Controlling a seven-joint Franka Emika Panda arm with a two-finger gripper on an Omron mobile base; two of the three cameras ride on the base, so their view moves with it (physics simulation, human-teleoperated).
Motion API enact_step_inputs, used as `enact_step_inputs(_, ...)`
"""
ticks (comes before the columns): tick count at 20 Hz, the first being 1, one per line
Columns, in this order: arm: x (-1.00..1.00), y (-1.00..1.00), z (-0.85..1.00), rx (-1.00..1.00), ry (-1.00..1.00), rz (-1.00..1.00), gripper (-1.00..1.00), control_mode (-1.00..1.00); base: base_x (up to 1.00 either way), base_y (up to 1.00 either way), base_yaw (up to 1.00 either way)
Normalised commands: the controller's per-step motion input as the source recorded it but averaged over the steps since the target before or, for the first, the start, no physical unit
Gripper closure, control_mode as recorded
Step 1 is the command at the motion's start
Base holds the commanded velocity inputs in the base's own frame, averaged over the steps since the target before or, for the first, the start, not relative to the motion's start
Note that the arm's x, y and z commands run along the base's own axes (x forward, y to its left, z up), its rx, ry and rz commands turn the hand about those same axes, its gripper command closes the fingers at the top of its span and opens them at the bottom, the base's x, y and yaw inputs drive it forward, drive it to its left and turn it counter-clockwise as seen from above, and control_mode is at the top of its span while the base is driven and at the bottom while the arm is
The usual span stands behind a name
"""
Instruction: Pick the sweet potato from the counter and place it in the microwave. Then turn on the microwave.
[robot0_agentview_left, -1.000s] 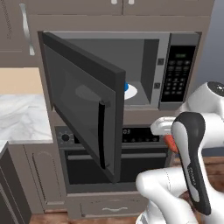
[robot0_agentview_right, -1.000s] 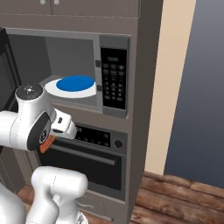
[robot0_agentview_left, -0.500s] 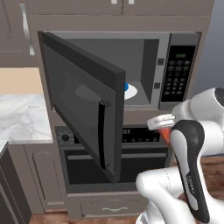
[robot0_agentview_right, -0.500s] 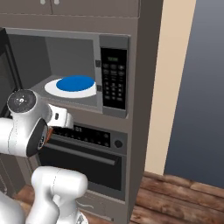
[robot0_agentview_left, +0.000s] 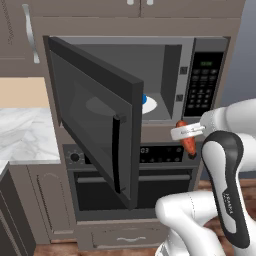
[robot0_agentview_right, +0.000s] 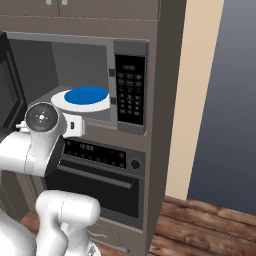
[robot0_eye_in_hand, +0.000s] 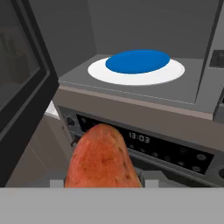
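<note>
The fingers (robot0_agentview_left: 186, 136) grip the sweet potato (robot0_agentview_left: 186, 142), which sits at the right centre of the left base view, in front of the oven (robot0_agentview_left: 150, 155) and just below the microwave (robot0_agentview_left: 165, 80) opening. In the hand view the sweet potato (robot0_eye_in_hand: 103, 159) sits at the bottom centre, with the blue plate (robot0_eye_in_hand: 138, 61) on the white turntable (robot0_eye_in_hand: 135, 73) above it at upper centre. The microwave door (robot0_agentview_left: 95, 115) stands open across the left centre, and the marble worktop (robot0_agentview_left: 22, 135) lies at the left edge
</note>
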Motion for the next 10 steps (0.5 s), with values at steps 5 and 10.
enact_step_inputs(5, 0.26, 0.13, 0.15, 0.02, -0.09, 0.08, 1.00, -1.00, 0.00, 0.00, 0.00)
enact_step_inputs(10, 0.32, 0.06, 0.14, 0.03, -0.10, 0.03, 1.00, -1.00, 0.00, 0.00, 0.00)
